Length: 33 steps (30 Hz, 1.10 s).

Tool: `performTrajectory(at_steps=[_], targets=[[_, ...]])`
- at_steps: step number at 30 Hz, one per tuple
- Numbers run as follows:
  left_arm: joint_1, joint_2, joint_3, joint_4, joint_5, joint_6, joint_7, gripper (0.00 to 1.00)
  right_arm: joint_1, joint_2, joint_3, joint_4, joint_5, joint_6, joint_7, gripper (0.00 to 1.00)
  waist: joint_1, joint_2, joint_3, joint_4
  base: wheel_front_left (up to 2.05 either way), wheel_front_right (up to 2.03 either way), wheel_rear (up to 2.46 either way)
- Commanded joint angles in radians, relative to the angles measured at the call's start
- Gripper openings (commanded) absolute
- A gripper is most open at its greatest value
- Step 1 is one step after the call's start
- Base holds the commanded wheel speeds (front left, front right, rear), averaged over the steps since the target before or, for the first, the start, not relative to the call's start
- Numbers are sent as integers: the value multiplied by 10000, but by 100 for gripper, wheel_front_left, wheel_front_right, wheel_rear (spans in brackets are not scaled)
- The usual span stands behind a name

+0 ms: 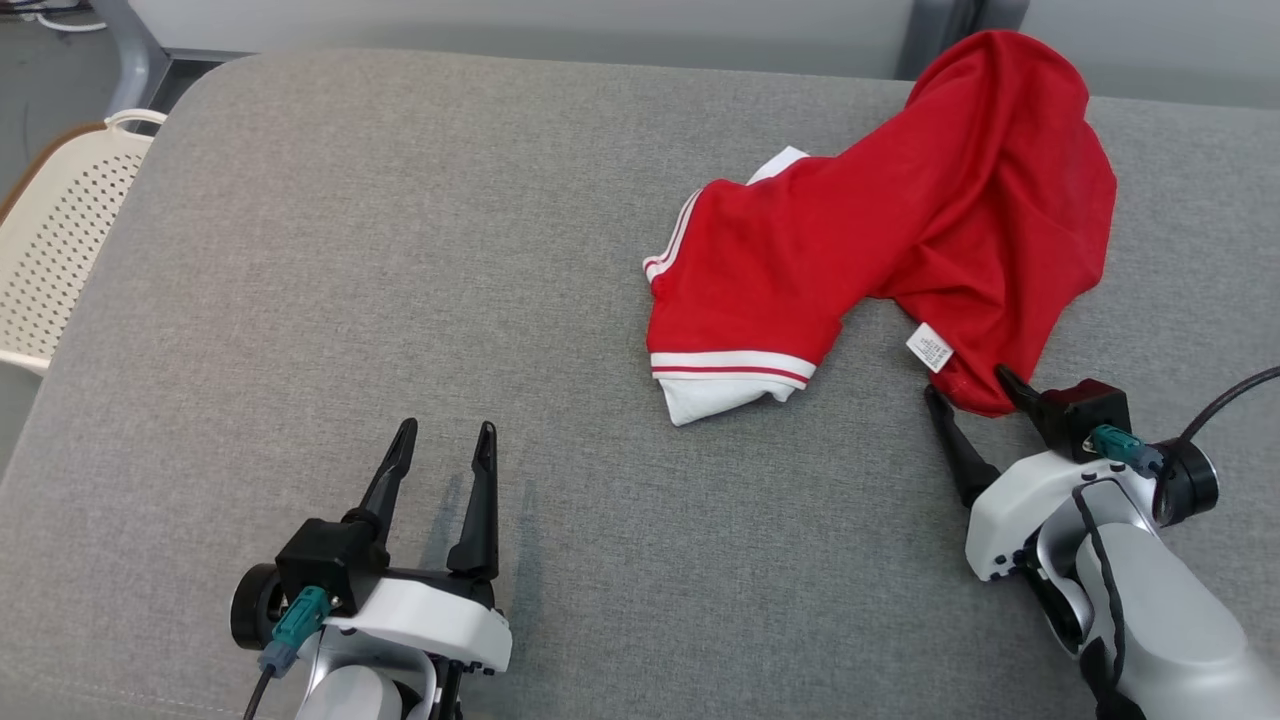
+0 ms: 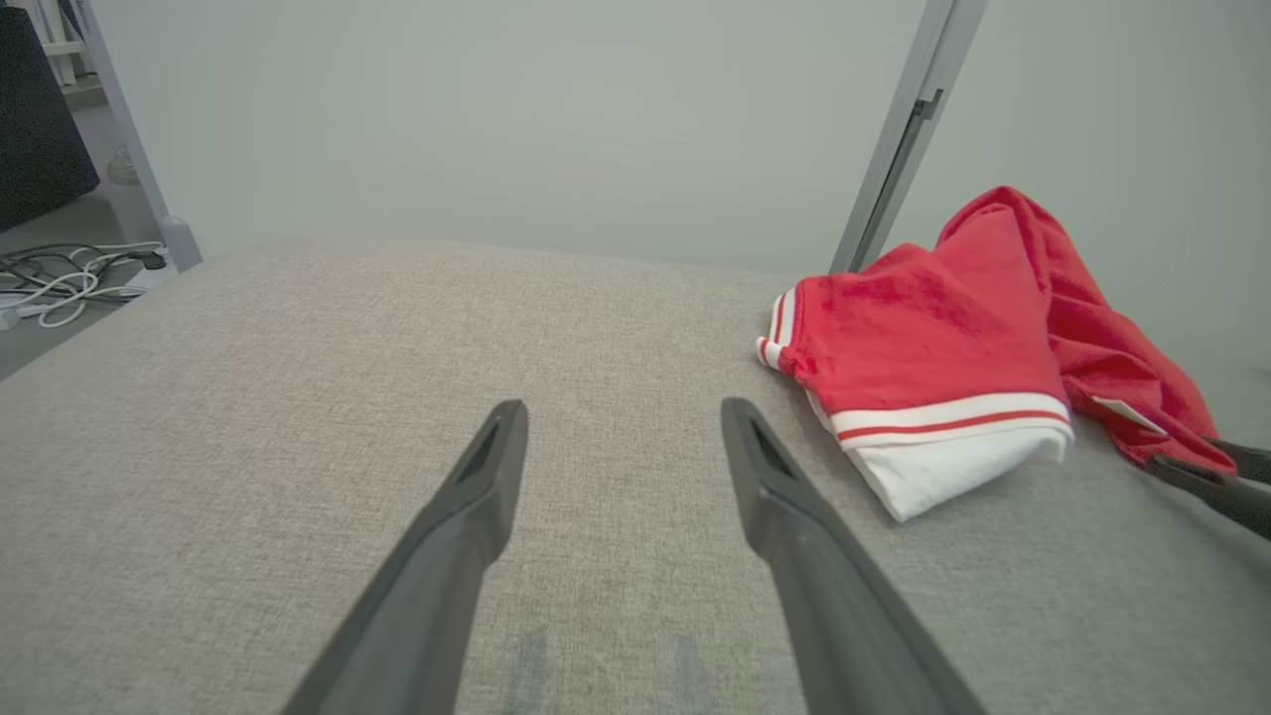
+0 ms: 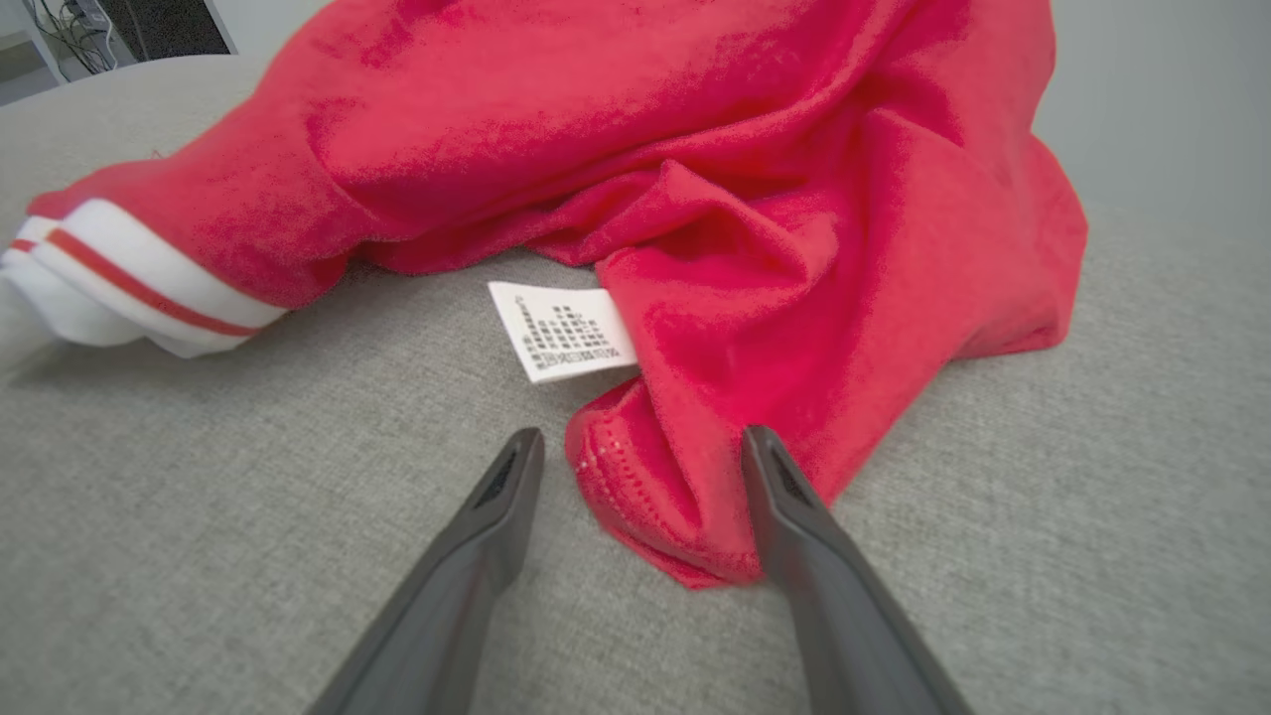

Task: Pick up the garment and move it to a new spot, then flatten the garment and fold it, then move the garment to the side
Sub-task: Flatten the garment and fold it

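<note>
Left gripper (image 1: 446, 428): two fingers spread wide, holding nothing and touching nothing; it hovers over bare cushion (image 1: 400, 250) near the near edge, left of the middle.
Right gripper (image 1: 967, 382): two fingers spread wide, not pinching; they sit either side of the garment's nearest hem corner, and the right-hand finger lies against the cloth.
Garment (image 1: 900, 220): red with white striped cuffs, crumpled in a loose heap on the cushion's right half; its top reaches the far edge and its lowest corner points toward the near edge.
Label (image 1: 929, 347): a white care tag, sticking out from the cloth beside the hem corner.
Counts: one garment, one label, two grippers, four fingers, one basket (image 1: 60, 230).
Head view: the cream perforated basket, off the cushion's left edge.
Left wrist view: floor cables (image 2: 70, 283), a grey metal post (image 2: 899, 149) behind the garment, and the other gripper's fingertips at the hem.
Right wrist view: print on the label and stitching along the hem fold between the fingers.
</note>
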Motion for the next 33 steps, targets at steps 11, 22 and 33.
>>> performTrajectory(at_steps=[11,22,33], targets=[[15,34,152,-57,-78,72,-46,100,-783,-49,-1277,1230,-1315,2,-119,0,0,0,28,77,0,0,0],[185,36,227,-12,22,42,-47,100,783,-1248,-2743,-3284,-2021,2,-123,0,0,0,-412,-955,0,0,0],[233,41,266,11,24,2,-47,100,3032,-2779,-3185,-5250,-2098,2,687,0,0,0,-557,-1280,0,0,0]])
